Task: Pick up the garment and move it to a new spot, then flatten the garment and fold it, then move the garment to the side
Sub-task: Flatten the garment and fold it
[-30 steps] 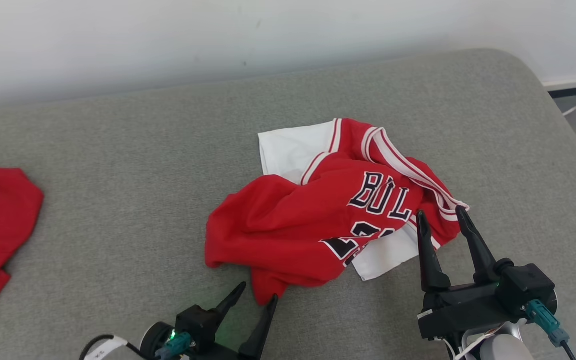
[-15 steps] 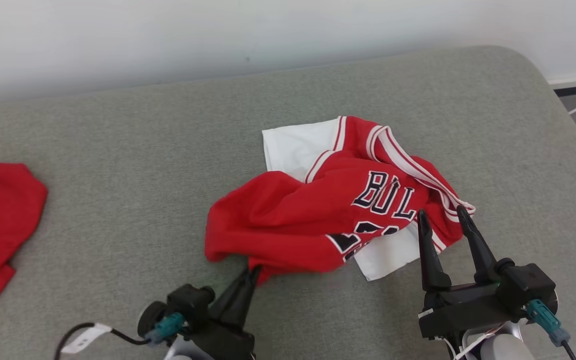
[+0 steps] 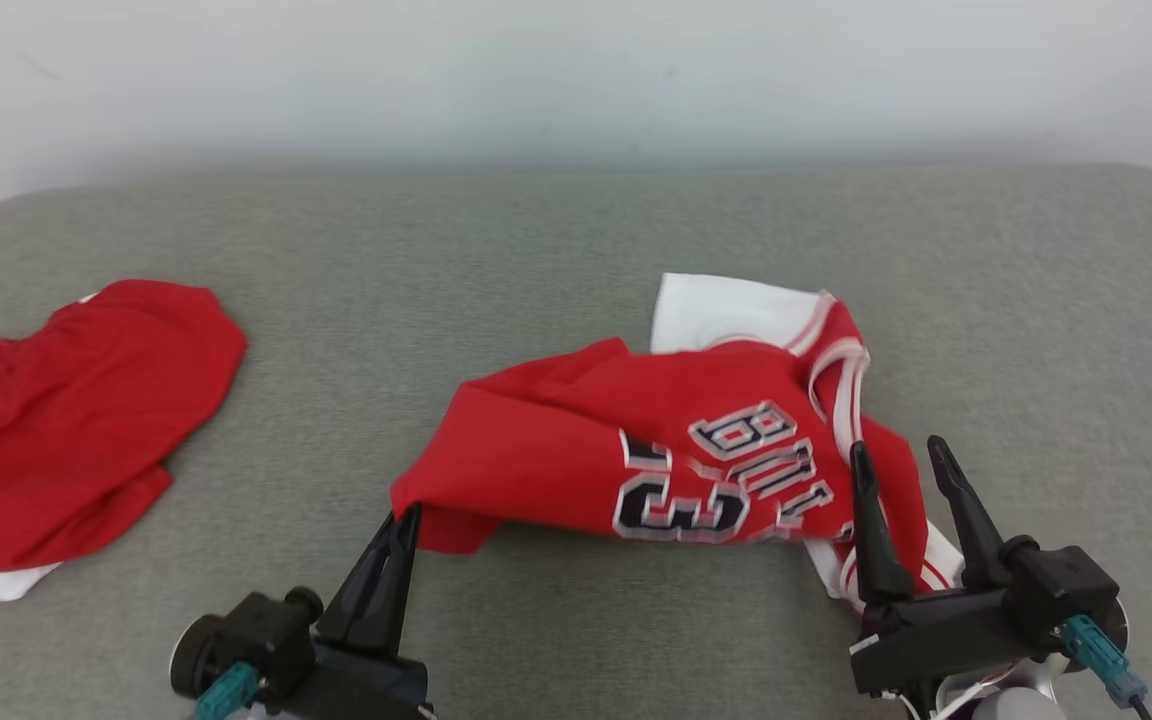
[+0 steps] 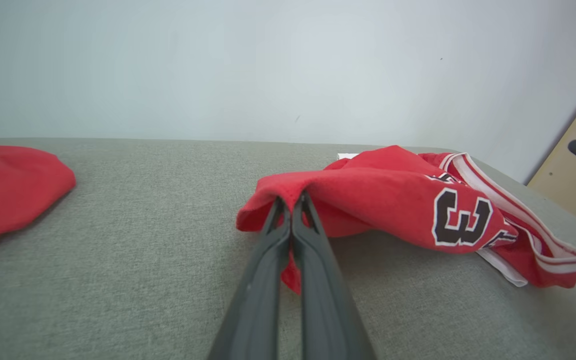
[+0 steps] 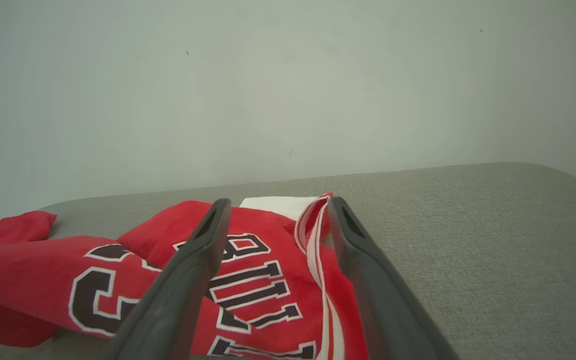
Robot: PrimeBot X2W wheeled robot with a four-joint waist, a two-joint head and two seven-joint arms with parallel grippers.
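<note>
Left fingers [image 4: 260, 280] pinch the jersey [image 4: 393, 200] edge (right fingers [image 3: 971, 520] spread apart).

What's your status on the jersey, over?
Left gripper shut on red jersey, near corner. Right gripper open above its striped edge, holding nothing. Jersey crumpled on grey cushion, not yet flattened. Other red garment lies apart, far left.
</note>
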